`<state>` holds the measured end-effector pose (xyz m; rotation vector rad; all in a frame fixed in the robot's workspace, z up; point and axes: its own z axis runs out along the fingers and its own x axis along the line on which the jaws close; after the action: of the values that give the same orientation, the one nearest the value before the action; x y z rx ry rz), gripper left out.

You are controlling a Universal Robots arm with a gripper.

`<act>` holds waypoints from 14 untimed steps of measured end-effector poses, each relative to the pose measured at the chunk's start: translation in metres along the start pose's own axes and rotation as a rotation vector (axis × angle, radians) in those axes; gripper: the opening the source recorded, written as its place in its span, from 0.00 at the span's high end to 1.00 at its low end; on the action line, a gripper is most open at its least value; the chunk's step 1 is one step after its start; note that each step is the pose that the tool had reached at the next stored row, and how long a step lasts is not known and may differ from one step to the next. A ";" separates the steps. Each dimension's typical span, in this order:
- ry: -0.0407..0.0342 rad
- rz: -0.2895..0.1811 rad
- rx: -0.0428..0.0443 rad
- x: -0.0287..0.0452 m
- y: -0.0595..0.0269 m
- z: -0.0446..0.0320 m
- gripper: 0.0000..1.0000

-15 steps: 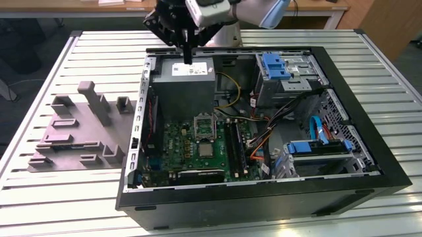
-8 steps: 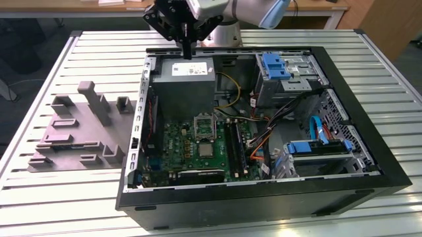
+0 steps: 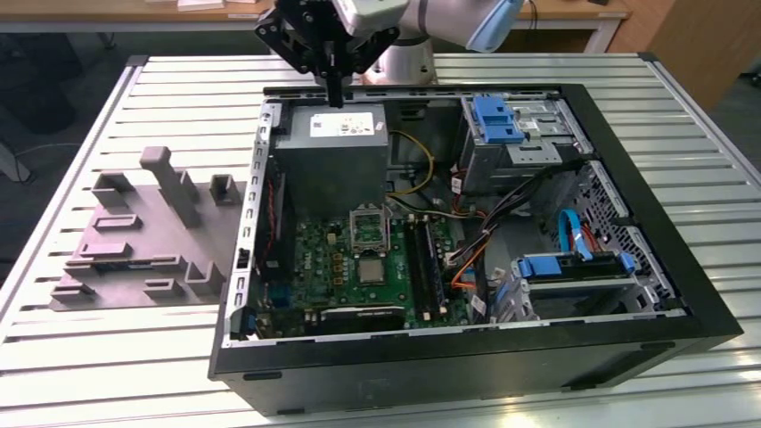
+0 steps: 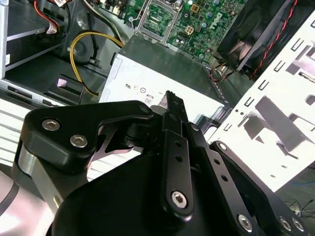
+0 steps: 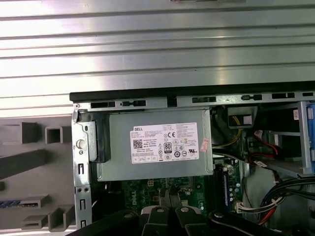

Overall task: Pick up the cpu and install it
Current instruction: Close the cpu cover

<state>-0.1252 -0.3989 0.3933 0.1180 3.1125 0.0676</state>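
Black linkage arms of the pincer [image 4: 170,98] lay closest to the lens in the second wrist view, their fingers [image 4: 173,105] pressed together into a single narrow tip with nothing between them. In the exterior view the pincer [image 3: 337,96] hung from the arm [image 3: 416,22] above the far edge of an open computer case [image 3: 666,294], its tip just over the grey power supply [image 3: 335,156]. That power supply [image 5: 155,147], with its white label, sat directly below the closed fingers [image 5: 165,199] in the first wrist view too.

Inside the case, the green motherboard [image 3: 333,267] lay flat on the bottom. The cpu [image 3: 372,271], a small silvery square, rested on the board near its middle, just on the near side of the open metal socket frame [image 3: 367,225] and well apart from the pincer. Whether it was seated in the socket or merely lying there could not be told. Yellow cables [image 3: 416,165] curved beside the power supply, and blue drive brackets [image 3: 495,120] stood toward the exterior view's right.

On the slatted metal desk [image 3: 107,357], at the exterior view's left of the case, sat a grey moulded tray [image 3: 131,259] with raised blocks, touching the case's side.
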 end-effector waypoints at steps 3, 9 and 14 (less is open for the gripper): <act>0.0000 0.000 0.0000 0.0003 0.0000 0.0000 0.89; 0.0000 0.000 0.0001 -0.0001 0.0008 -0.0193 0.89; -0.0001 0.000 -0.0001 -0.0002 0.0009 -0.0193 0.89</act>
<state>-0.1254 -0.3989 0.4126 0.1179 3.1124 0.0679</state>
